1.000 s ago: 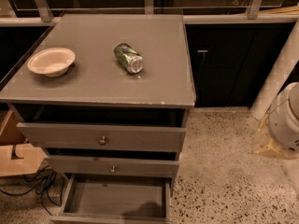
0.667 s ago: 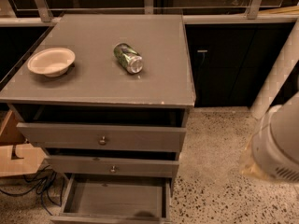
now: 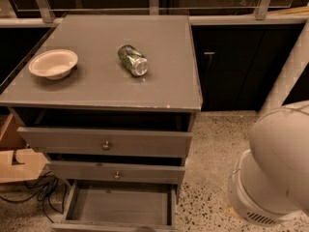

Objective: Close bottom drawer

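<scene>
Bottom drawer [image 3: 120, 206] is pulled well out at the foot of the grey cabinet [image 3: 106, 88]. Its inside is visible and looks bare, and the front panel is cut off by the lower frame edge.

The gripper is hidden behind the arm housing, so I can't tell its grip state or where it is relative to the drawer. Only the white rounded arm housing [image 3: 282, 158] shows, at lower right. It is right of the cabinet, above the floor and clear of the drawer.

The two drawers above:
- Top drawer [image 3: 145, 143] has a round knob [image 3: 106, 145] and a dark gap above its front.
- Middle drawer [image 3: 145, 173] also has a knob and a narrower gap.

On the cabinet top:
- A pale bowl [image 3: 53, 63] sits upright near the left edge.
- A green can [image 3: 133, 60] lies on its side near the centre, apart from the bowl.

Around the cabinet:
- The floor [image 3: 212, 144] is speckled terrazzo.
- A cardboard box [image 3: 19, 163] and loose cables [image 3: 41, 192] are at lower left.
- A dark cabinet door [image 3: 231, 66] is behind on the right, with a white post [image 3: 289, 71] leaning across it.
- Glass panels in metal frames run along the back.
</scene>
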